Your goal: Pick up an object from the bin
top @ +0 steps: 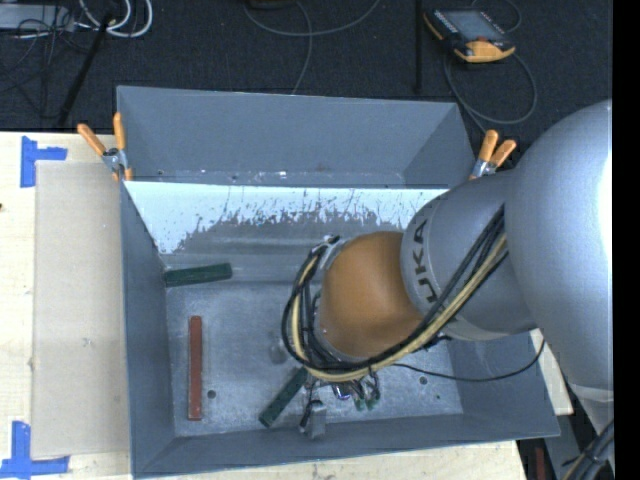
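Note:
My gripper (315, 423) reaches down near the bin's front wall, below the orange cover, which hides most of it. A dark green flat bar (283, 398) lies slantwise on the bin floor just to its left, its upper end running in under the gripper. Whether the gripper touches the bar cannot be made out. A reddish-brown flat stick (195, 366) lies lengthwise on the left of the floor, well apart from the gripper.
A second dark green bar (198, 275) lies at the back left of the floor, close to the sloping back wall. The arm with its cables covers the right half of the bin.

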Robot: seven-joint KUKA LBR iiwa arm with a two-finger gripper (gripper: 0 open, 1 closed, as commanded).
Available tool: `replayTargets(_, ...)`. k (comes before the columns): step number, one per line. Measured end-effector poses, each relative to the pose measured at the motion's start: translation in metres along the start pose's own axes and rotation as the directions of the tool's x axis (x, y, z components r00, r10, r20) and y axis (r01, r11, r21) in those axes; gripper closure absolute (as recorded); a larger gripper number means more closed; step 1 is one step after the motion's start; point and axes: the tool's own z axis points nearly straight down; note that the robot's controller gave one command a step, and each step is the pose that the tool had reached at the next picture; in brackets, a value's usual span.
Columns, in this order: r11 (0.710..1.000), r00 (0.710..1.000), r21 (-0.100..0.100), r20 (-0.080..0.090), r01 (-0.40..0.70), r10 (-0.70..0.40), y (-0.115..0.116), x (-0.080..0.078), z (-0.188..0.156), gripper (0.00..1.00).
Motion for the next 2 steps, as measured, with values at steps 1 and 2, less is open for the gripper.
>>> replayTargets(1,1.000,1.000,-0.001,-0.010,-0.004,0.004,0.000,0.003,0.001,1.00)
replayTargets(2,1.000,1.000,0.000,-0.003,-0.014,0.014,-0.008,0.010,-0.142,1.00)
